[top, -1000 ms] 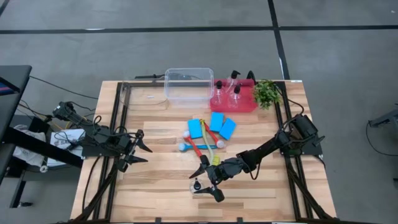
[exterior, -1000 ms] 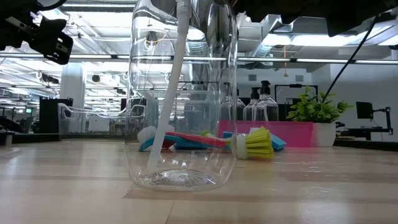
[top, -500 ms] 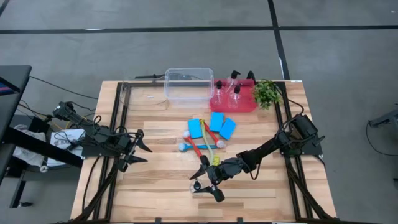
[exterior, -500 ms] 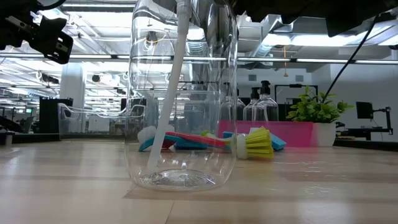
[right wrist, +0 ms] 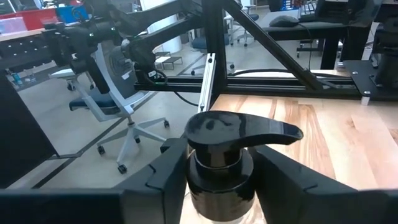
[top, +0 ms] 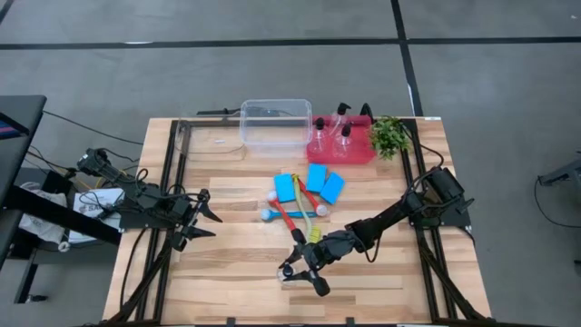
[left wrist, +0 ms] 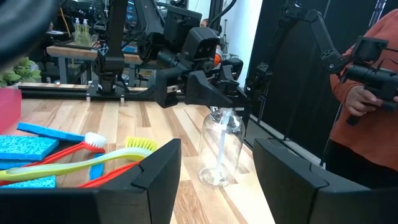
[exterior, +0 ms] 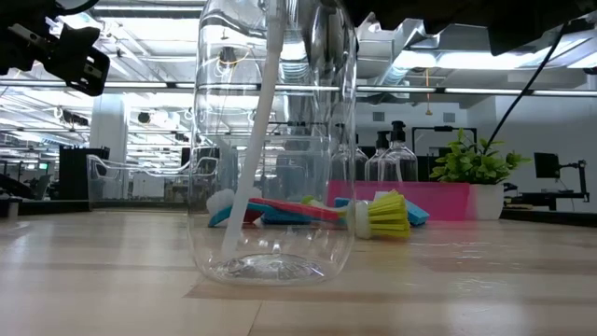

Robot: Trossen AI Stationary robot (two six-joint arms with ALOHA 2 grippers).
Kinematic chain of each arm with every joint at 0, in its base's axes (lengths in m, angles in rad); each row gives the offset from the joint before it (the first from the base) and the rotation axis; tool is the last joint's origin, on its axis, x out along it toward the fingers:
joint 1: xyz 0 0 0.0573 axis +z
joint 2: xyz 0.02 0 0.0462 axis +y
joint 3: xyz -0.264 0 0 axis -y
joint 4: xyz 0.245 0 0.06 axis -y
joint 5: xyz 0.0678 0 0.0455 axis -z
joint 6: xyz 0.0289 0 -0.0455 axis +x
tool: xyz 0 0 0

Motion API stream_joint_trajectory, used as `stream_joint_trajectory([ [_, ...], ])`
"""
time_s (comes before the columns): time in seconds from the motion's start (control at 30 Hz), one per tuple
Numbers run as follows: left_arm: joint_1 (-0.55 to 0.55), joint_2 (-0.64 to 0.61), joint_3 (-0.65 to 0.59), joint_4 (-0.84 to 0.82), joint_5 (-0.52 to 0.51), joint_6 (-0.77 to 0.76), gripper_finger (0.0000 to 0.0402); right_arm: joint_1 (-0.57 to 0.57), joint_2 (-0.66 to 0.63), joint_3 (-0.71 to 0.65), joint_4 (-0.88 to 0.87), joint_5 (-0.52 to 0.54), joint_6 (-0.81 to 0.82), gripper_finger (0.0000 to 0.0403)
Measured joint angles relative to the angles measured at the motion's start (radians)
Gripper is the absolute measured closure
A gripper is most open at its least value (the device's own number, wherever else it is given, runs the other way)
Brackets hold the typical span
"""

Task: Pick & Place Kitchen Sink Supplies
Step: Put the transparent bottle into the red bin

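Observation:
A small clear bottle (top: 287, 271) with a black pump top (right wrist: 239, 132) stands upright on its base (exterior: 266, 271) near the table's front edge. My right gripper (top: 298, 270) reaches it level from the right, shut on its top. Three blue sponges (top: 315, 178) and the long-handled brushes (top: 292, 214) lie at mid-table. More pump bottles (top: 343, 136) stand in the red tray (top: 359, 154). My left gripper (top: 205, 218) waits open at the table's left. My right gripper has the black collar (right wrist: 200, 175) under the pump head between its two fingers (right wrist: 165, 179), one on each side. The fingers come level, slanting in from the table's right and far side. The bottle stands upright with its base on the table.
A clear tub (top: 275, 124) stands at the back beside the red tray, a small green plant (top: 390, 136) at the back right. A person in an orange sleeve (left wrist: 367, 118) stands beyond the table in the left wrist view.
My right gripper's fingers have drawn together around the bottle's pump top and taken hold. The hand has kept its place and the bottle has stayed upright where it stood.

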Motion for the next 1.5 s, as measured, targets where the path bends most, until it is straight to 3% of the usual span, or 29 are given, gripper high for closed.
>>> stream_joint_trajectory([
  [0.2, 0.0, 0.0, 0.0, 0.0, 0.0, 0.0, 0.0199, 0.0, 0.0, 0.0, 0.002, 0.0, 0.0, 0.027],
  [0.5, 0.0, 0.0, 0.0, 0.0, 0.0, 0.0, 0.0199, 0.01, 0.0, 0.0, -0.001, 0.0, 0.0, 0.0241],
  [0.77, 0.0, 0.0, 0.0, 0.0, 0.0, 0.0, 0.0199, 0.013, -0.024, -0.001, -0.003, 0.0, 0.05, 0.0275],
  [0.93, 0.0, 0.0, 0.0, 0.003, 0.0, 0.0, 0.0199, 0.013, -0.051, -0.004, -0.009, 0.0, 0.052, 0.026],
  [1.1, 0.0, 0.0, 0.0, 0.007, 0.0, 0.0, 0.0199, 0.019, -0.121, -0.005, -0.063, 0.0, 0.049, 0.0243],
  [1.37, 0.0, 0.005, 0.0, 0.008, 0.0, 0.0, 0.0199, 0.018, -0.316, -0.004, -0.327, 0.002, 0.042, 0.0286],
  [1.5, 0.0, 0.005, 0.0, 0.008, 0.0, 0.0, 0.0199, 0.018, -0.424, -0.004, -0.456, 0.027, 0.017, 0.0278],
])
